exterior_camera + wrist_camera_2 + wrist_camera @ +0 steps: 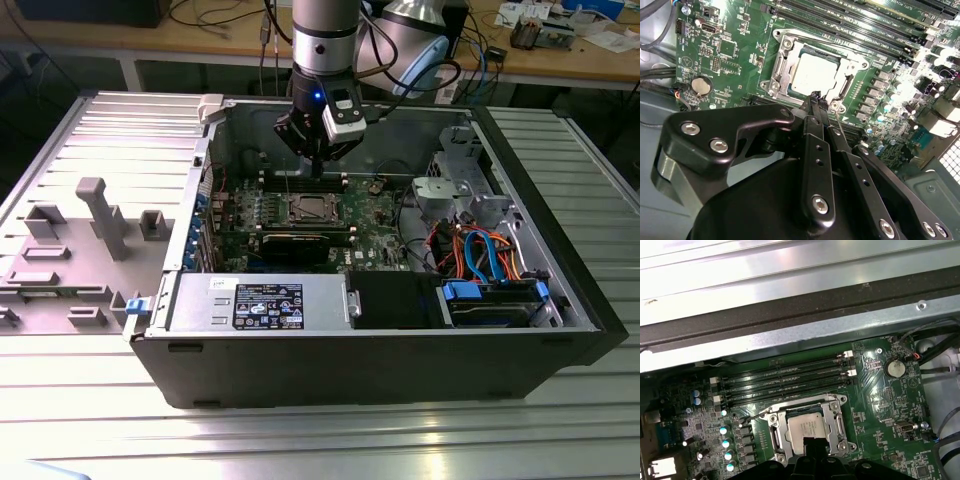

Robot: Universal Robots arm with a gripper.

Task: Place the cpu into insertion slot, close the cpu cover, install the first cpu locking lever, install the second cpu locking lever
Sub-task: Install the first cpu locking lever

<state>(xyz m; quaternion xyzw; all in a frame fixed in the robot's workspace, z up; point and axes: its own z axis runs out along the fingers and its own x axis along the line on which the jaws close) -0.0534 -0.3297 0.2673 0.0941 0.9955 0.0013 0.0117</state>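
Well, we see the gripper [816, 98] w/ fingers pinched together, nothing in them, tips hanging just over the insertion slot [840, 106] edge. The cpu [812, 75] lies inside the slot, cpu cover [785, 62] down around it. Risk, imo: the tips slip off the thin locking lever [754, 416] beside the slot & scrape the cover.

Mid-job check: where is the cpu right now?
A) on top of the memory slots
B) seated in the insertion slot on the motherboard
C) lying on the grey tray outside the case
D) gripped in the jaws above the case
B: in the second wrist view the cpu lies flat inside the insertion slot, and the gripper just above it carries nothing.
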